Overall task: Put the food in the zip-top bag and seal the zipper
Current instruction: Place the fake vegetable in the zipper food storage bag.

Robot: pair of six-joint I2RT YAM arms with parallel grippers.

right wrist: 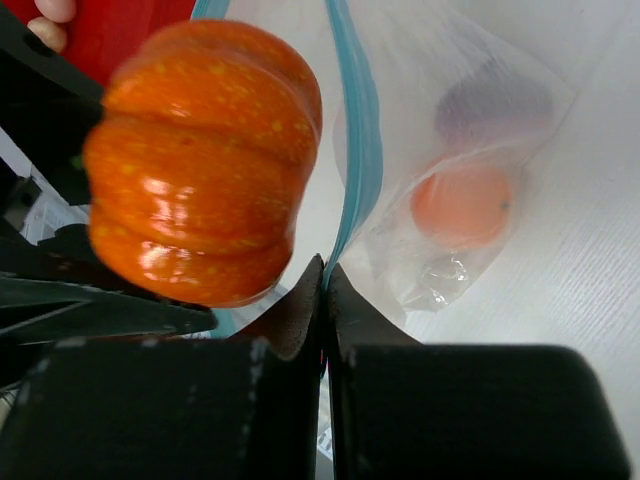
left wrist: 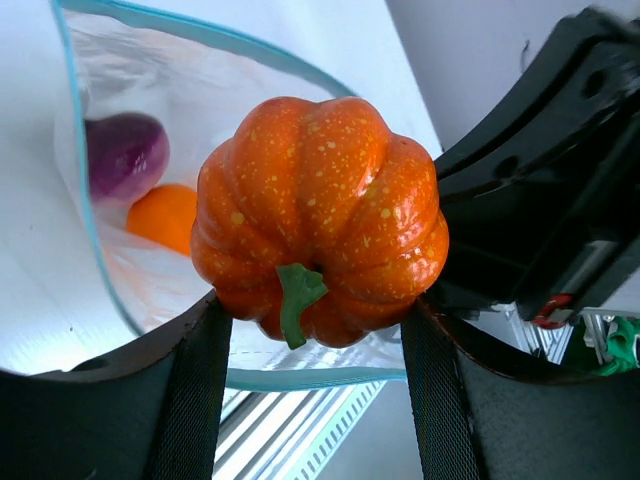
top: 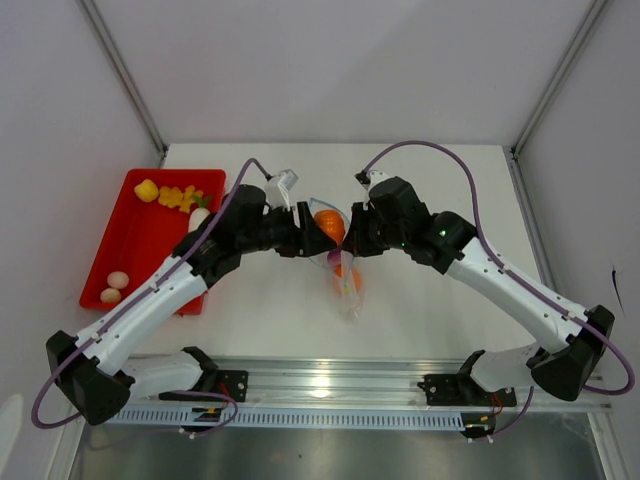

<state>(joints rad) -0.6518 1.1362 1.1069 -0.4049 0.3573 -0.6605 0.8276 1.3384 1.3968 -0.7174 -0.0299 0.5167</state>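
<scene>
Left hand (left wrist: 315,312): fingers set wide, clamped on either side of an orange pumpkin (left wrist: 320,215), stem toward the wrist camera. The pumpkin sits at the open mouth of the zip-top bag (left wrist: 180,80).

Right hand (right wrist: 324,275): fingers pressed together, pinching the blue-teal zipper (right wrist: 360,150) at the mouth edge.

Bag contents: a purple piece (left wrist: 125,155) and a round orange piece (left wrist: 165,215), lying low in the bag.

The bag's lower end hangs above the worktop (top: 420,310), mid-way between the arms.

Red tray (top: 140,240), far left (well apart from the bag): yellow pieces (top: 175,197) at its far end, two eggs (top: 115,285) at its near end.
</scene>
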